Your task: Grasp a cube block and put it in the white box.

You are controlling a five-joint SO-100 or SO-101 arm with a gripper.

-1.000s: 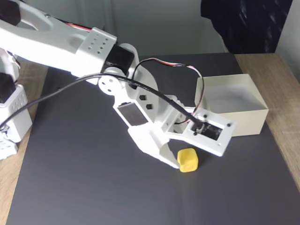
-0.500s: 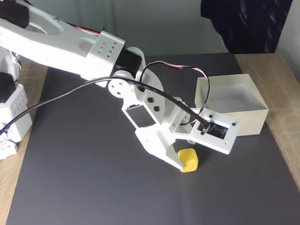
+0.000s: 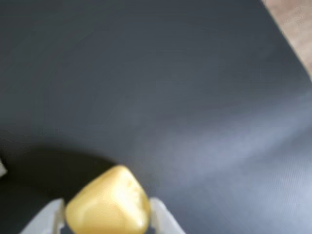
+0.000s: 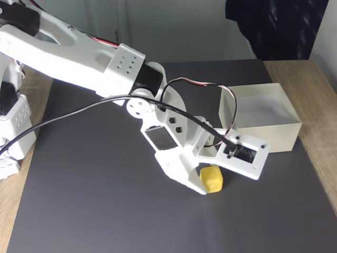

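The yellow cube block (image 4: 211,179) rests on the dark mat, below and left of the white box (image 4: 260,120). My gripper (image 4: 206,185) is down around the cube, and one white finger (image 4: 190,180) lies against the cube's left side. In the wrist view the cube block (image 3: 108,204) sits at the bottom edge, right between the two fingertips (image 3: 53,217) of my gripper (image 3: 107,219). The jaws stand apart at about the cube's width, close along both its sides. Whether they press on it is unclear. The camera plate hides the second finger in the fixed view.
A dark mat (image 4: 105,211) covers the wooden table (image 4: 310,79). My arm's base (image 4: 13,126) stands at the left edge. A black cable (image 4: 68,105) and thin wires loop over the arm. Open mat lies in front of the cube.
My arm has reached further right and down. The gripper has settled lower around the cube, which has stayed in place on the mat.
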